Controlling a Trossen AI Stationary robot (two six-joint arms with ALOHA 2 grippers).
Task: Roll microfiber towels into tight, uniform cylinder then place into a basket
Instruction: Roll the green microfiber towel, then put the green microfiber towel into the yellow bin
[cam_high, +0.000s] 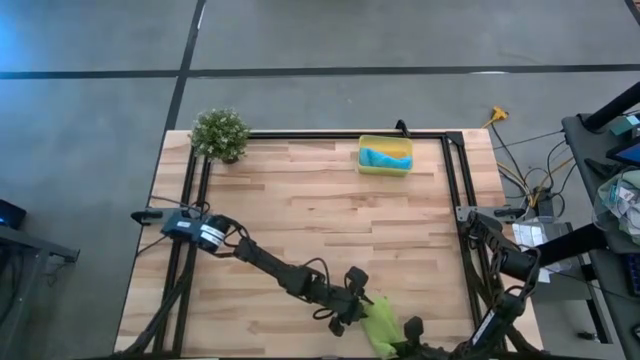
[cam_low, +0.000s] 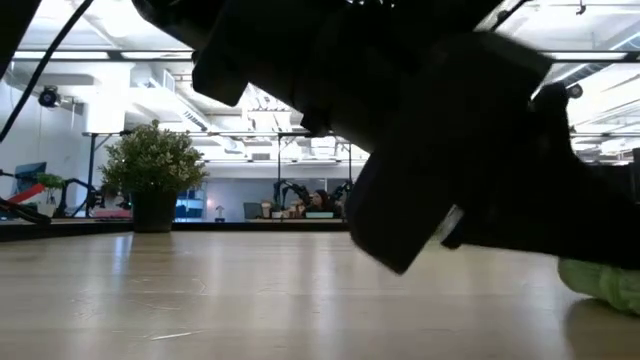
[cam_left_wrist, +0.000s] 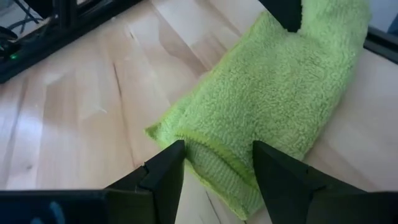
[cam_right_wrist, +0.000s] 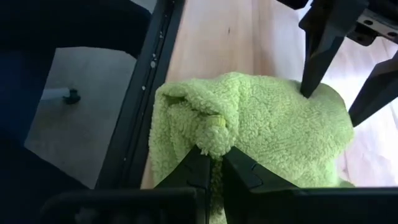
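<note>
The green towel (cam_high: 381, 327) lay rolled between both grippers, the right gripper (cam_right_wrist: 211, 163) pinched shut on one end, the left gripper (cam_left_wrist: 214, 163) straddling the other end with fingers apart, the basket (cam_high: 385, 168) well away across the table.

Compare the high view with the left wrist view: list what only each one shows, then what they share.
Only the high view: the yellow basket at the far edge with the blue towel in it, the plant at the far left corner, and both arms. Only the left wrist view: the left gripper with fingers open astride one end of the rolled green towel. Both: the green towel and the wooden table.
</note>
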